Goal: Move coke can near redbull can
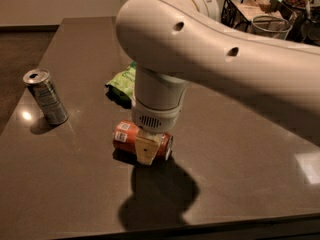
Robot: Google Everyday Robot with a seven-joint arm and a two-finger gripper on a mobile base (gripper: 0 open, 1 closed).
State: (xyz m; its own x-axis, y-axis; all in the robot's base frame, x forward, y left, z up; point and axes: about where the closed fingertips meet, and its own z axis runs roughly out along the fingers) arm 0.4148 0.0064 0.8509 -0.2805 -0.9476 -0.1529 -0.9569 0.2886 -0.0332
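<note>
1. Right of the redbull can, well apart from it and somewhat nearer the front edge of the dark table: the coke can, lying on its side.
2. At that same spot right of the redbull can: the gripper, hanging from the white arm and sitting directly over the middle of the lying can. The claw is about a third open and still closing; cannot tell whether anything is truly clamped in it.
3. Handling, as a judgement only: thin-walled and easily dented. Light if empty, heavier and firmer if full, and impossible to say which from here. Smooth round metal, so probably slippery and ready to roll while lying down.
4. Best taken across the middle of the barrel with a gentle squeeze, away from the silver ends.
5. Look: orange-red body, a white label patch toward the end facing the redbull can, a silver rim at the far end, the middle hidden by the gripper.
6. Redbull can itself: upright, slim, silver-grey with bluish markings.
7. Right of the redbull can and farther back: a green snack bag, partly hidden behind the arm.
</note>
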